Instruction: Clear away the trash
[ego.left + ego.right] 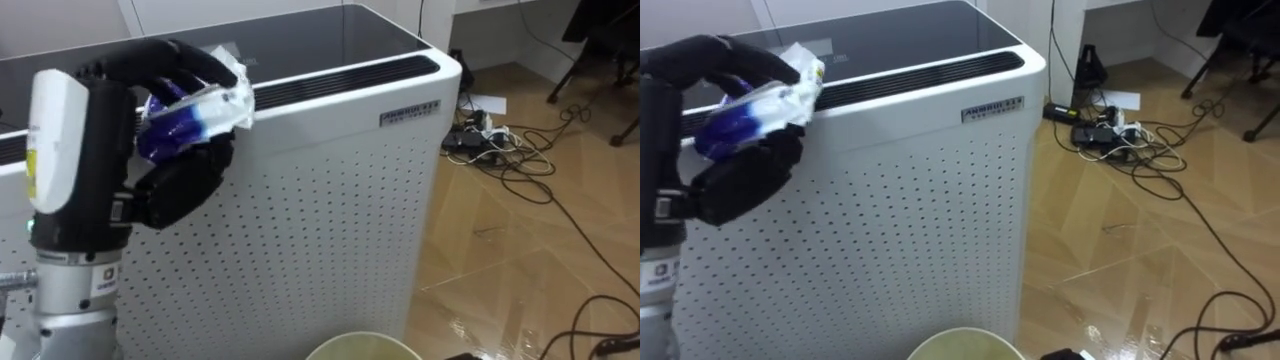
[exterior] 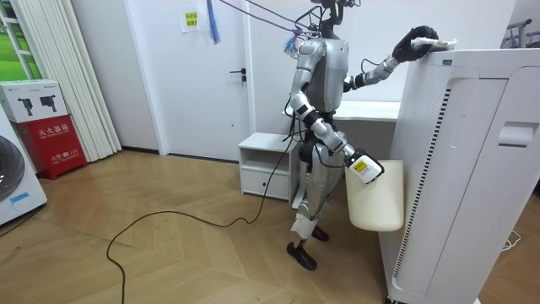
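- Wooden floor (image 1: 520,270) with loose cables (image 1: 490,140) at 2 o'clock; tall white perforated appliance (image 1: 330,190) straight ahead.
- Left hand (image 1: 175,190) up at 10 o'clock by the appliance's top edge, fingers (image 1: 185,58) clenched over a crumpled white-and-blue wrapper (image 1: 195,112), thumb beneath it.
- Right hand (image 2: 363,167) at the cream bin (image 2: 375,198), 6 o'clock; gripping its rim.

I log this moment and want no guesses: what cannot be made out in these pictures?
Plastic wrapper: eye views, partly covered by the fingers of the left hand.
White bin: eye views, cut by the bottom edge; room view, its wall hides the inside.
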